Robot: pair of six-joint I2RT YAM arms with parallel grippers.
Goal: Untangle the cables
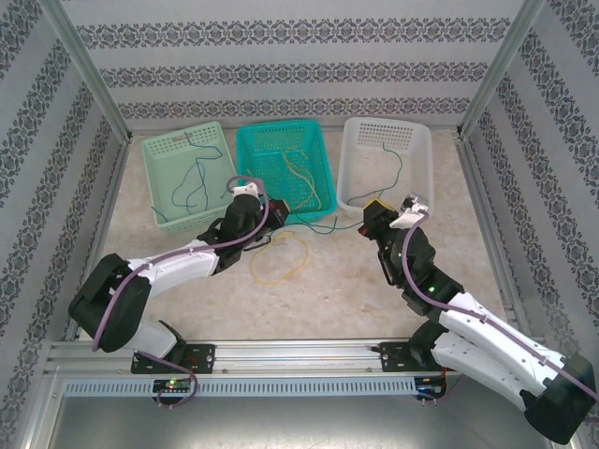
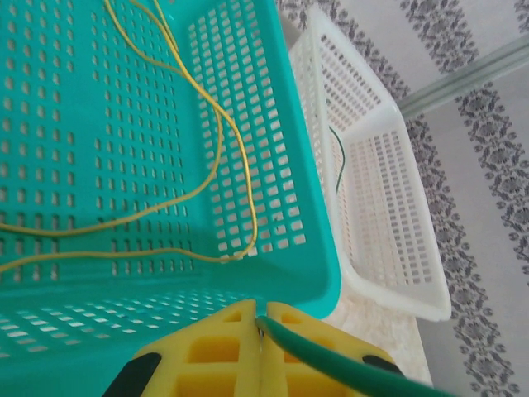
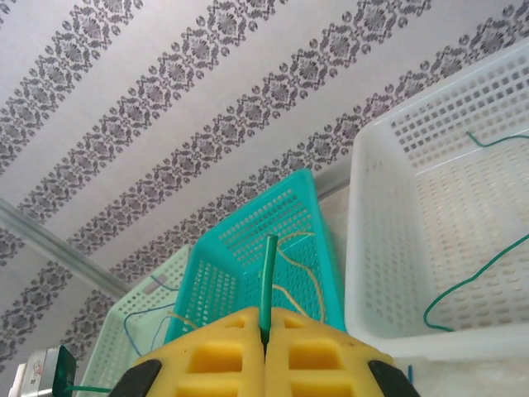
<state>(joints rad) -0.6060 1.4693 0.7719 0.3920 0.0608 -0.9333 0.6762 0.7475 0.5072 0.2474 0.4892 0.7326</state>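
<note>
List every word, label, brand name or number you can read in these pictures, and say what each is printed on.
No text can be read. The light green basket, teal basket and white basket bear no labels; the wallpaper shows only a flower pattern; the green cable is plain.

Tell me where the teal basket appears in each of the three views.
Top external: the teal basket is in the upper centre, between the light green basket and the white basket.
Left wrist: the teal basket covers the left and centre, seen from close by.
Right wrist: the teal basket is low in the centre.
Shared landmark: the white basket lies just right of it in every view.
</note>
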